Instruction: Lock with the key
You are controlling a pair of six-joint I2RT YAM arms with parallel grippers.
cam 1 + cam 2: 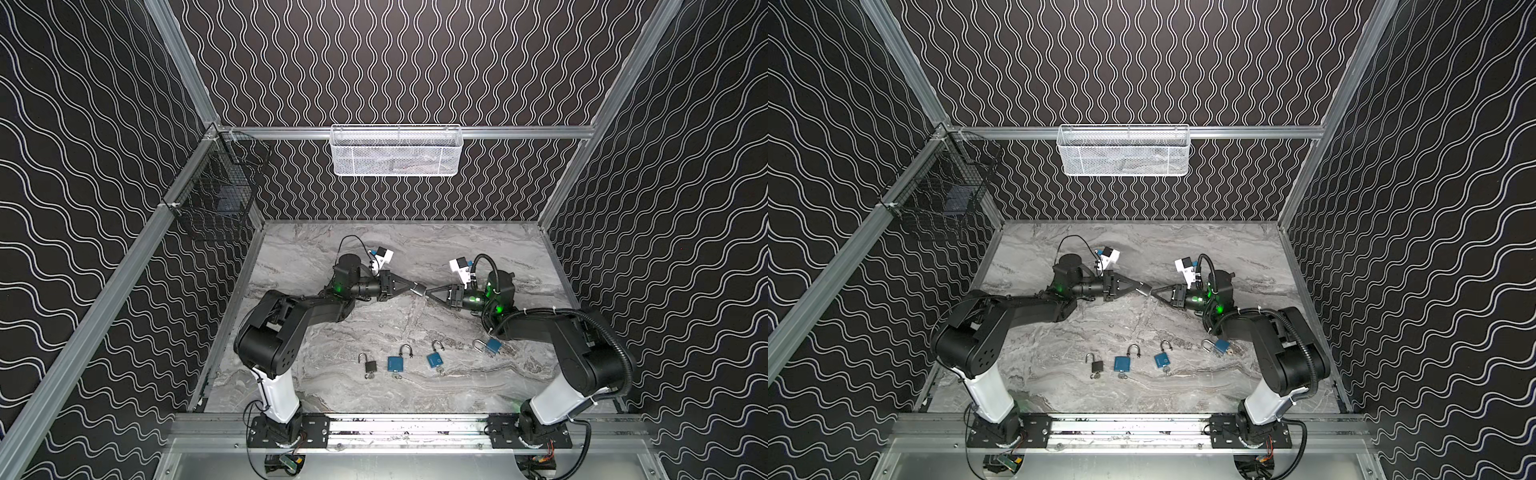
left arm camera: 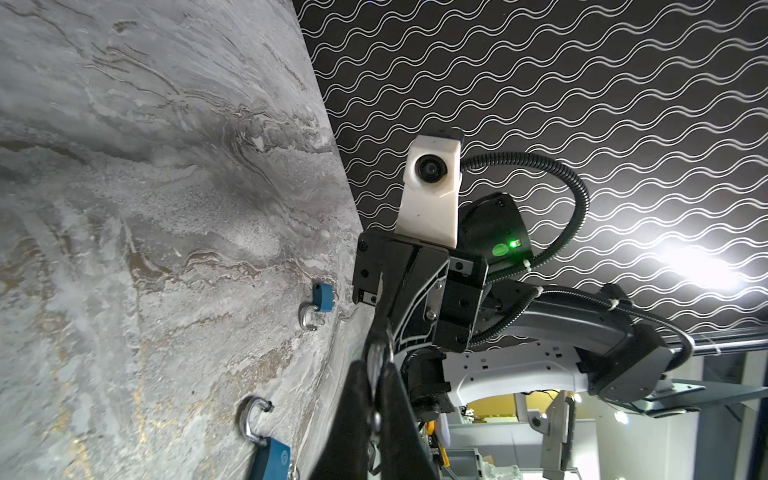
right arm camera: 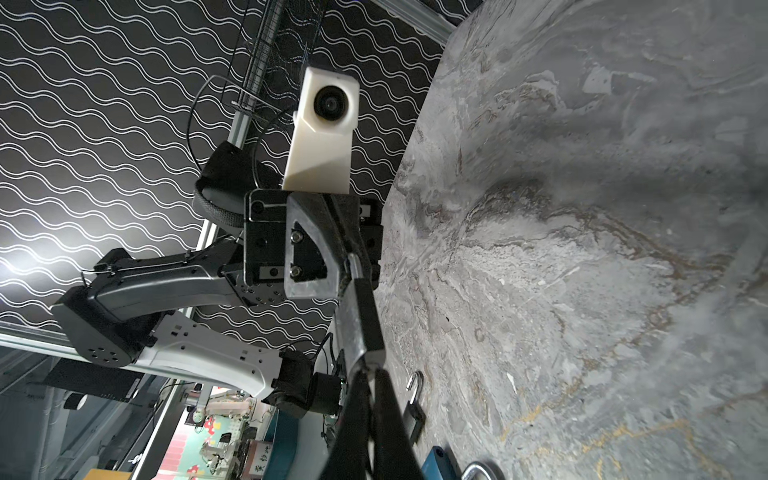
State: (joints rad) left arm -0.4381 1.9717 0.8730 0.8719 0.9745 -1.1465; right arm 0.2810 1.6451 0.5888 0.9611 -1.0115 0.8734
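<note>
A small grey padlock (image 1: 420, 289) hangs in the air above the middle of the marble table (image 1: 415, 245), between my two grippers. My left gripper (image 1: 416, 287) is shut on its upper end; in the right wrist view the padlock (image 3: 358, 318) runs from the left fingers (image 3: 311, 257) down to my right gripper (image 3: 371, 374). That gripper (image 1: 428, 291) is shut at the padlock's bottom end on the key, which hardly shows between the pads. In the left wrist view my left gripper (image 2: 376, 370) pinches grey metal.
Near the front of the table lie a black padlock (image 1: 370, 365) and three blue padlocks (image 1: 397, 363) (image 1: 435, 358) (image 1: 491, 345), shackles open, keys in them. A white mesh basket (image 1: 396, 150) hangs on the back rail and a black wire basket (image 1: 216, 187) on the left rail.
</note>
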